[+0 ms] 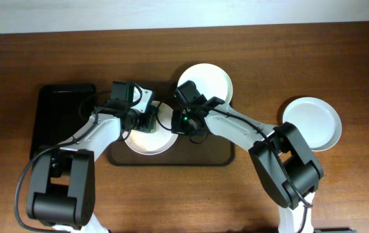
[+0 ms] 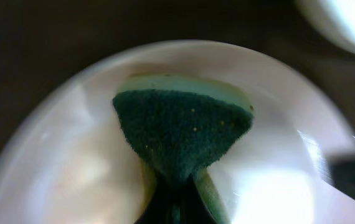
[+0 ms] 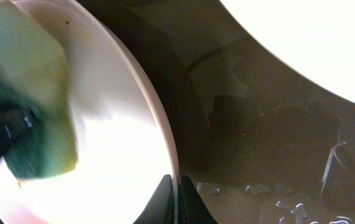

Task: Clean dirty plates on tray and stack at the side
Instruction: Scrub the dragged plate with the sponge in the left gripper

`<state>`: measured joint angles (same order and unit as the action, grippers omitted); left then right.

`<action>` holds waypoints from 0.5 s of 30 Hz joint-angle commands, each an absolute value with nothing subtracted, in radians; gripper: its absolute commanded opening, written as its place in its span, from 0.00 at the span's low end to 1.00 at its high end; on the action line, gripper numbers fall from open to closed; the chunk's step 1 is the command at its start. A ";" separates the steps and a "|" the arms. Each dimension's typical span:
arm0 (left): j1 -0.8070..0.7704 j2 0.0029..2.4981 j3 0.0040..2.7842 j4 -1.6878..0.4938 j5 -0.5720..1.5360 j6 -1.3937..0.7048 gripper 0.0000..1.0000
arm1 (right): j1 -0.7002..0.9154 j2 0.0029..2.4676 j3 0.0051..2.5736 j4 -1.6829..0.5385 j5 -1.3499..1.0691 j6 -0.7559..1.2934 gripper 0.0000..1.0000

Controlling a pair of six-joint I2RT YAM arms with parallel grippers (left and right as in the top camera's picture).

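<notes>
Left jaws: the left gripper (image 2: 173, 202) was pinched on the narrow end of the sponge (image 2: 184, 130), whose green scouring face was turned up, away from the scrubbed plate (image 2: 53, 155).
Right jaws: the right gripper (image 3: 177, 186) was pressed together across that plate's rim, one finger inside and one outside.
Bearing: the plate lay directly under the left jaws. Its free edge pointed away from the right gripper, so the left arm was judged to be the wiping arm and the right arm the steadying one.
Surface: the plate sat on the front left of the tray (image 1: 217, 158), glossy and probably slippery under the sponge.
Room behind: the second plate (image 1: 210, 77) lay just beyond the right gripper, by the tray's back edge, apart from the scrubbed plate.
Room to the side: the third plate (image 1: 312, 123) rested on the table (image 1: 268, 52), well off the tray and nearer the right arm. This was likely the stacking spot.
Far left: the black tray (image 1: 58, 123) lay just beside the tray.
</notes>
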<state>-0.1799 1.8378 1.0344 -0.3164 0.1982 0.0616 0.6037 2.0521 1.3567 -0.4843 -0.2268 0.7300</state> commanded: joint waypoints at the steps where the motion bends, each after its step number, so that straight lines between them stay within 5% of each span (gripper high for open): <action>1: -0.176 1.909 1.044 -0.358 -0.107 -0.089 0.00 | 0.608 2.067 1.376 -0.483 -0.229 0.729 0.04; 15: -0.176 1.912 1.143 -0.908 -0.110 -0.126 0.01 | 0.608 2.067 1.376 -0.482 -0.229 0.730 0.04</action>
<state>-0.1894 1.8519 1.1450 -0.7982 -0.0414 -0.1139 0.6235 2.0590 1.3582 -0.4774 -0.2646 0.7246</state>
